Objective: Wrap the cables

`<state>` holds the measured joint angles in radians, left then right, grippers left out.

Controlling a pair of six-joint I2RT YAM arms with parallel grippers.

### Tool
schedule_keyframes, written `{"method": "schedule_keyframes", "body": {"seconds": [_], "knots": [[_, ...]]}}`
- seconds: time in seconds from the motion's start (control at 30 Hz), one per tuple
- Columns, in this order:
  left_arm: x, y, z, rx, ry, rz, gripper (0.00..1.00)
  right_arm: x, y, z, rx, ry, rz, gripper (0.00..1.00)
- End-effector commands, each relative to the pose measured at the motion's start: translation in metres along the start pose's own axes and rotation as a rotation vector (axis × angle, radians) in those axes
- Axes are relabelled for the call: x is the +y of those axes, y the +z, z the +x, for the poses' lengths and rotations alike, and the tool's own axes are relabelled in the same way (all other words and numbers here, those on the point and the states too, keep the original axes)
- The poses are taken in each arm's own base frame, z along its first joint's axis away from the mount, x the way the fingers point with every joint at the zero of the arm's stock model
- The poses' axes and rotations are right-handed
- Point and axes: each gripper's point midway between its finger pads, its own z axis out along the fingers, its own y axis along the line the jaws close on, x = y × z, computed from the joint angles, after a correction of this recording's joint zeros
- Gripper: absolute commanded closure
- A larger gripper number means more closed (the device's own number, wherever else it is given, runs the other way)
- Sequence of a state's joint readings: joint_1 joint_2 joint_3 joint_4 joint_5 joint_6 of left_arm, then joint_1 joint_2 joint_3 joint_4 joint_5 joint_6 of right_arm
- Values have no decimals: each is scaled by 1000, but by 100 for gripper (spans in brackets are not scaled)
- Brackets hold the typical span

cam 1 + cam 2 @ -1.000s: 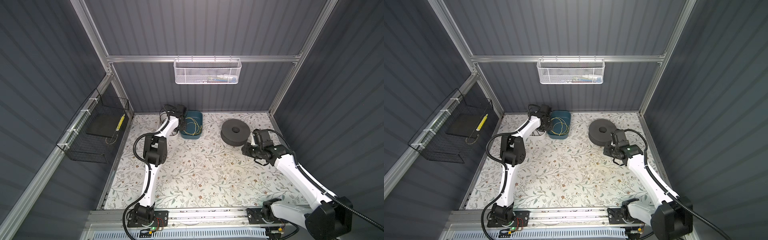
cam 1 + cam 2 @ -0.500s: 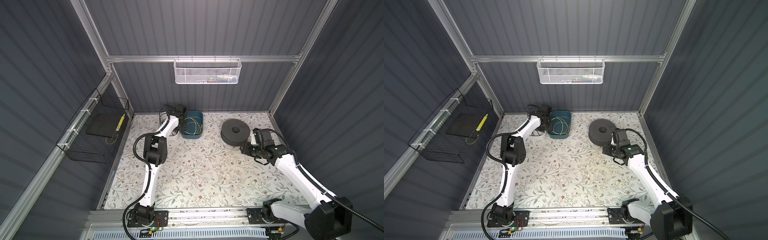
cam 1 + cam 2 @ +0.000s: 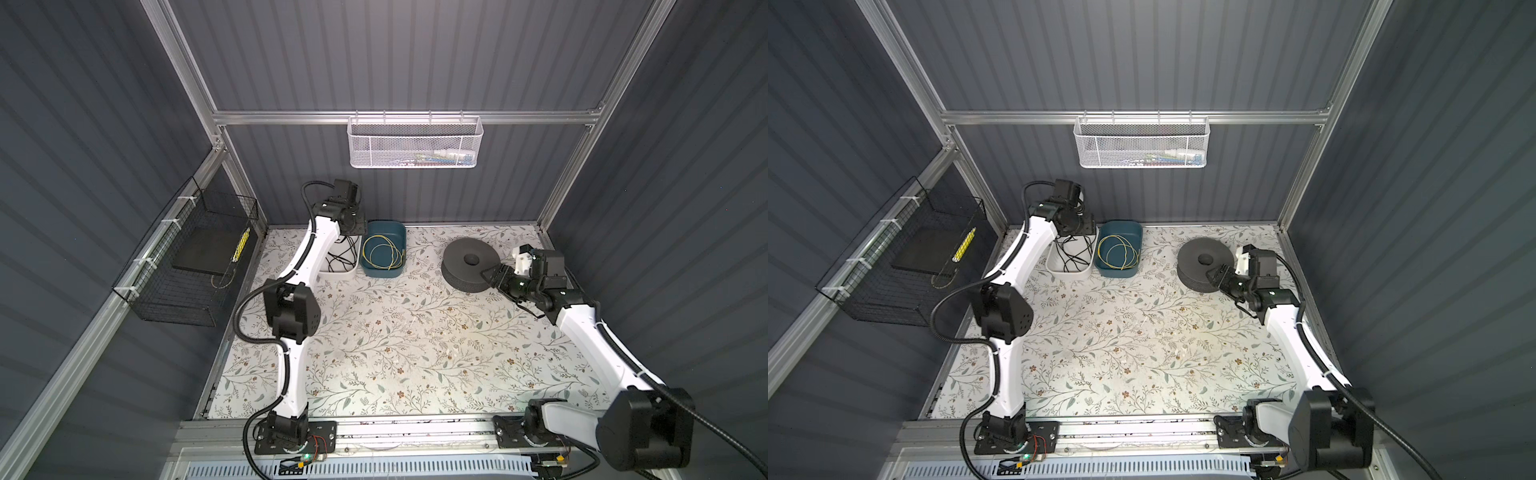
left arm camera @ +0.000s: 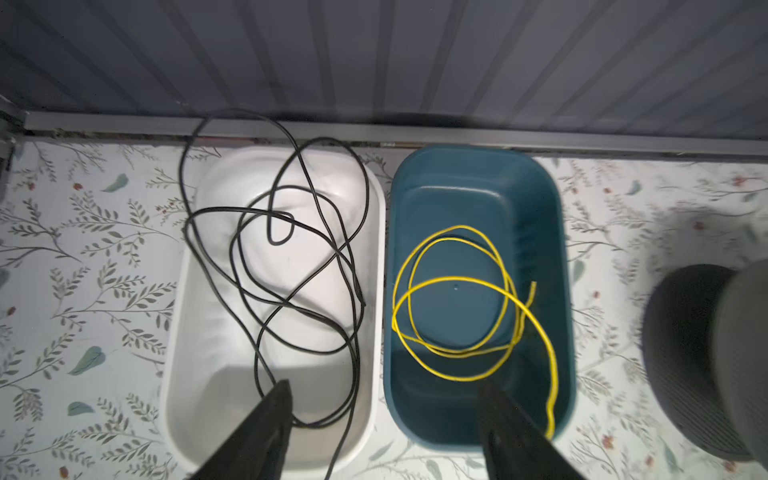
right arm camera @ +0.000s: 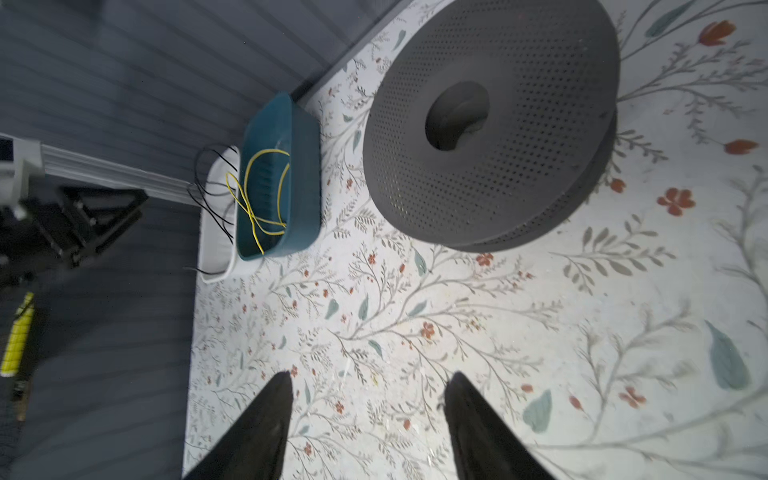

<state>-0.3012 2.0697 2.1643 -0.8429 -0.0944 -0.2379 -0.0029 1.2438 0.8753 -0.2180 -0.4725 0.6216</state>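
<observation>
My left gripper (image 4: 384,384) hangs with jaws spread over two tubs at the table's back edge — black wire (image 4: 279,242) tangled in the white tub (image 4: 199,374), yellow wire (image 4: 453,279) coiled in the blue tub (image 4: 557,249). My right gripper (image 5: 370,374), also spread, holds nothing near the dark spool (image 5: 519,104)

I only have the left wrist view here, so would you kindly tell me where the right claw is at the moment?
Observer: In a top view, the right claw hangs close beside the dark spool, on the right of the flowered table.
Operator: Thank you; is it holding anything?
Observer: No; in the right wrist view its fingers stand apart, with only the table between them.
Operator: What does the spool's top look like?
Observer: It is perforated, with a round hole in the middle.
</observation>
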Motion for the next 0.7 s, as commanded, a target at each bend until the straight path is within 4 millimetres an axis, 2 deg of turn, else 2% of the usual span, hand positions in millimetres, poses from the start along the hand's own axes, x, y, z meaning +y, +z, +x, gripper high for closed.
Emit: {"method": "schedule_keyframes", "body": {"seconds": [0.0,0.1,0.13,0.27,0.33,0.47,0.57,0.67], "knots": [[-20,-65,-5,-140,-43,168,29,-7,12,-12,-46,126,-164,36],[-22,-105,25,-246,-138,276,27,-28,23,-22,-61,199,-186,36],[-23,-112,44,-265,-154,322,27,-35,26,-24,-63,221,-191,36],[-16,-151,91,-360,-230,418,21,-61,38,-27,-67,254,-158,35],[-8,-154,118,-373,-278,424,17,-69,48,-28,-59,281,-177,36],[7,-150,153,-412,-387,438,12,-83,70,-34,-50,332,-215,39],[10,-152,163,-462,-419,469,10,-88,82,-39,-52,339,-241,45],[12,-154,164,-494,-436,478,9,-86,84,-45,-71,311,-255,47]]}}
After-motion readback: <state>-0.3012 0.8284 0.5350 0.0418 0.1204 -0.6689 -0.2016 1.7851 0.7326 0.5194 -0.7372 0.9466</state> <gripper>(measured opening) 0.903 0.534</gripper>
